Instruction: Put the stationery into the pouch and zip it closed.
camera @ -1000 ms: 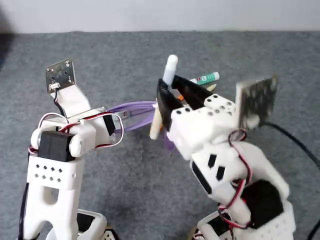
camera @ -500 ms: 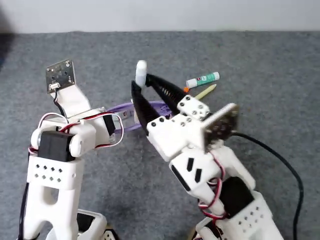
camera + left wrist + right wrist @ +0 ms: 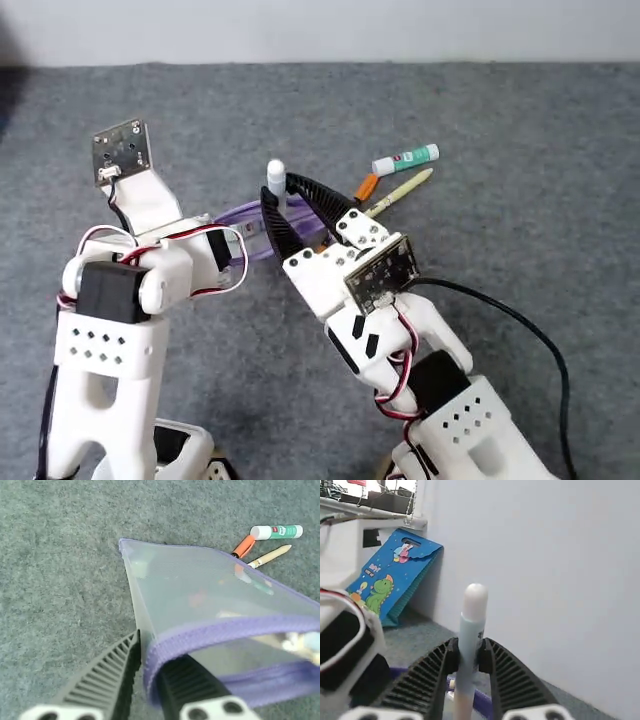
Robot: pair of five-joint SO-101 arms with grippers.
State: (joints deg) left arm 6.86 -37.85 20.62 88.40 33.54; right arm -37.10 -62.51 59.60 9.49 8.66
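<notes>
A clear pouch with a purple zip edge point(image 3: 210, 595) lies on the grey carpet, and my left gripper point(image 3: 147, 672) is shut on its purple rim. In the high view the pouch point(image 3: 250, 222) shows between the two arms. My right gripper point(image 3: 283, 205) is shut on a white-capped marker point(image 3: 275, 180) held upright over the pouch; the marker point(image 3: 468, 645) stands between the black fingers point(image 3: 427, 675). A glue stick point(image 3: 406, 158), a pencil point(image 3: 400, 191) and an orange pen point(image 3: 364, 187) lie on the carpet beyond the pouch.
Grey carpet point(image 3: 520, 230) spreads to the right with open room. A black cable point(image 3: 520, 320) trails from the right arm. A blue gift bag point(image 3: 395, 575) leans on the white wall behind.
The right arm has swung left and lowered, carrying the marker from above the loose stationery to over the pouch's mouth. The left arm has stayed put.
</notes>
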